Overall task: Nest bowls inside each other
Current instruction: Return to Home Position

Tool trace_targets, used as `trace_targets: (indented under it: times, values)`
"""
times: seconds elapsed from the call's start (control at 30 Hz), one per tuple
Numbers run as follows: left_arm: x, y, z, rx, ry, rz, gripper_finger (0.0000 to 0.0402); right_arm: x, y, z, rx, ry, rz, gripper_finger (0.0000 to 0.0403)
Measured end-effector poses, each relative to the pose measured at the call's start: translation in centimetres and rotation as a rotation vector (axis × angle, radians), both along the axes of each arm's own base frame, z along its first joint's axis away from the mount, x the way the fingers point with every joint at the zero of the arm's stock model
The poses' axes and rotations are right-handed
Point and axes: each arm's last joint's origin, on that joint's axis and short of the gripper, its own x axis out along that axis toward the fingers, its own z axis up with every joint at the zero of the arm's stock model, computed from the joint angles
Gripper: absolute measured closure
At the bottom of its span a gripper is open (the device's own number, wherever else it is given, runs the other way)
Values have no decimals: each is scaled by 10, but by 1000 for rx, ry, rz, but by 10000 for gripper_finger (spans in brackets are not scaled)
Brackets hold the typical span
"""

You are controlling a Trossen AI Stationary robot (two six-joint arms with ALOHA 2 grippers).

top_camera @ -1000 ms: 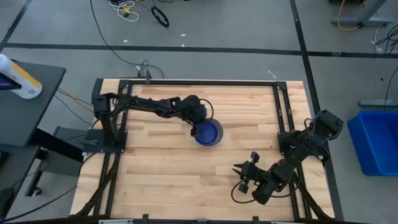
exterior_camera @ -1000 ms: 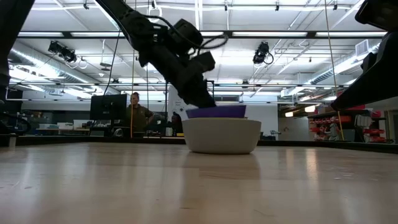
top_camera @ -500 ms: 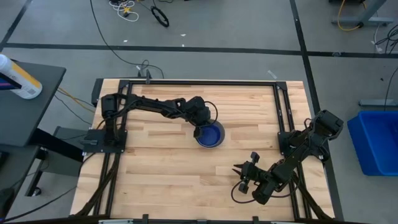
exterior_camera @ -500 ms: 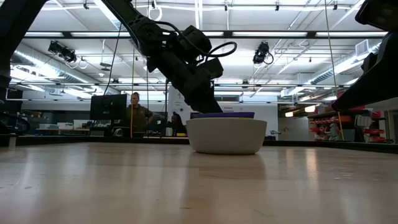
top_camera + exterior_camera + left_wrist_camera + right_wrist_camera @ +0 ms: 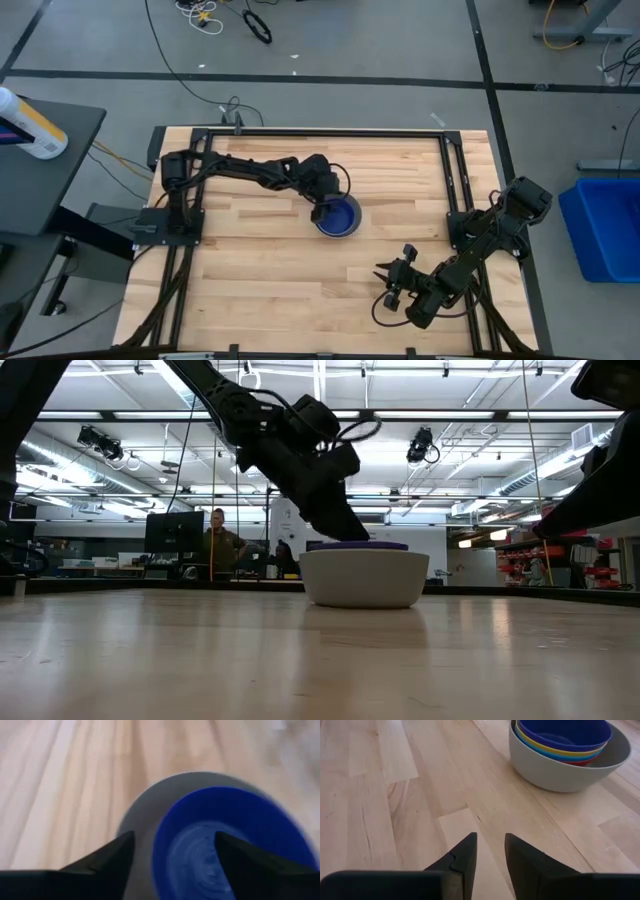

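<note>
The bowls stand nested at the table's middle: a grey bowl [image 5: 555,775] holds red [image 5: 581,763], light blue [image 5: 545,754], yellow [image 5: 540,746] and, on top, dark blue [image 5: 565,732]. The grey bowl's base [image 5: 362,600] rests on the table. My left gripper [image 5: 322,209] is open at the stack's left rim, slanting down. In the left wrist view its fingers [image 5: 172,836] stand on either side of the dark blue rim [image 5: 159,855]; no touch shows. My right gripper [image 5: 386,285] waits open near the table's front right.
Bare wooden tabletop [image 5: 260,270] lies all around the stack. Black frame rails [image 5: 320,132] run along the table's edges. The room behind the table shows a person [image 5: 218,540] standing far off.
The dark blue bowl stood tilted and high above the grey bowl's rim; it has sunk level into the stack, so only its rim shows in the low view. My left gripper has opened and let go of it, staying at the stack's left rim.
</note>
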Motion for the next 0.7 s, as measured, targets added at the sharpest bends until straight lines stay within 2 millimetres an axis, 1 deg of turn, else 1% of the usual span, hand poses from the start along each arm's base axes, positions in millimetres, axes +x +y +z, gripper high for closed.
trace_targets:
  times: [0.07, 0.1, 0.2, 0.3, 0.4, 0.5, 0.53, 0.6, 0.67, 0.7]
  values:
    - [0, -2, 9, -13, -27, -48, 91, 0, 0, 0, 0, 0, 0, 291]
    - [0, -2, 17, -14, -59, -75, 79, 0, 0, 0, 0, 0, 0, 291]
    - [-8, -6, 48, -24, -151, -135, 57, 0, 0, 0, -7, 0, 4, 291]
    - [-26, -9, 85, -33, -198, -105, 51, 0, 0, 2, -55, -34, -2, 293]
    - [-57, -15, 121, 43, -205, -97, 51, 1, -2, 4, -154, -75, -15, 294]
    - [-94, -23, 153, 104, -183, -53, 53, -2, -5, 3, -295, 8, 63, 294]
    - [-108, -28, 162, 110, -170, -44, 53, -2, -4, 4, -274, 27, 82, 294]
    - [-133, -41, 180, 131, -216, -83, 53, -4, 0, 13, -192, 10, 104, 293]
    - [-161, -58, 188, 134, -317, -201, 53, -9, 6, 31, -170, -33, 151, 293]
    - [-175, -66, 190, 129, -382, -249, 53, -16, 10, 42, -180, -66, 184, 293]
